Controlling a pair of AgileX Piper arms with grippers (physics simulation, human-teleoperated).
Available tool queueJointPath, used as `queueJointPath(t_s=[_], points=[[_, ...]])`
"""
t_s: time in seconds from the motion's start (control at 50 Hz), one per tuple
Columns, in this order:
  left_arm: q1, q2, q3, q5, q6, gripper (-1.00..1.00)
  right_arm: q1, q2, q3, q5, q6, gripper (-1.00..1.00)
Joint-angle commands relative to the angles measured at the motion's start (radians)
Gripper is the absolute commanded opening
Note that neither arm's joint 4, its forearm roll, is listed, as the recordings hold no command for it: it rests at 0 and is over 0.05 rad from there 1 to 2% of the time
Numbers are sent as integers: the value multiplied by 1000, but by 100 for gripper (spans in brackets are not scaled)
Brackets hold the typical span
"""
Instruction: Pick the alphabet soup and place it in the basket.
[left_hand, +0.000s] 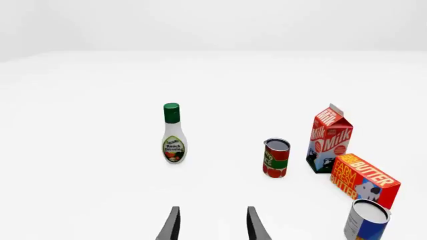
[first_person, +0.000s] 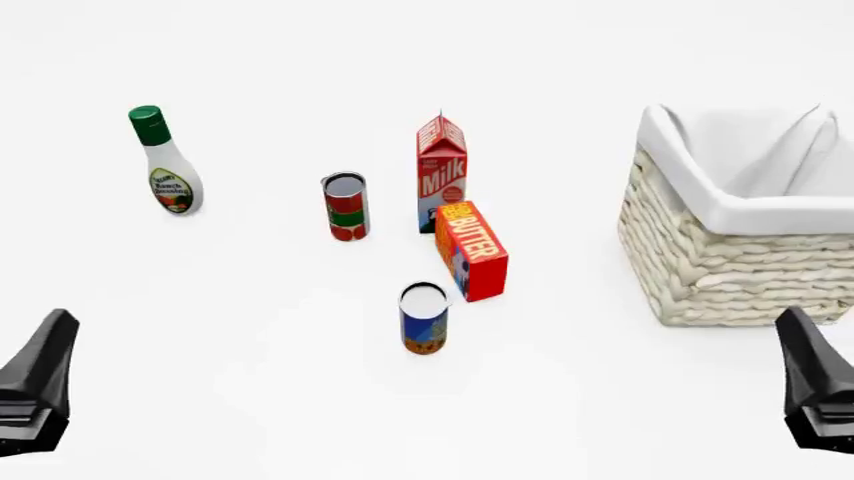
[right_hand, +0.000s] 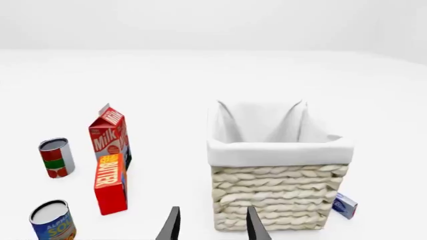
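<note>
- Nothing of the task is done yet: the soup can (first_person: 423, 318) stands upright on the counter (first_person: 240, 330), untouched, just in front of the butter box (first_person: 471, 250) and well to the left of the basket (first_person: 727, 255).
- Left gripper (left_hand: 212, 225): fingers spread, nothing between them. Right gripper (right_hand: 212, 225): same, spread and empty. Both sit low at the near edge, well apart from the can.
- Left to do, by judgement: reach, grasp, lift, carry to the basket, release.
- Front view alone shows both arms and the whole layout: ranch bottle (first_person: 166, 165), red-and-green can (first_person: 346, 206), milk carton (first_person: 442, 172).
- Right wrist view alone shows a small blue-and-white box (right_hand: 344, 205) to the right of the basket, hidden in the other views.
- Left wrist view does not show the basket.
</note>
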Motion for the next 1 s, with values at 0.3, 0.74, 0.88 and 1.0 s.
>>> queueJointPath(t_s=[0.3, 0.74, 0.88, 1.0], points=[[0, 5, -3, -1, 0, 100, 34, -15, -23, 33, 1, 100], [0, 5, -3, -1, 0, 100, 162, -17, -135, 102, -10, 100], [0, 5, -3, -1, 0, 100, 208, -17, -162, 114, -16, 100], [0, 5, -3, -1, 0, 100, 260, -12, -178, 119, -26, 100]])
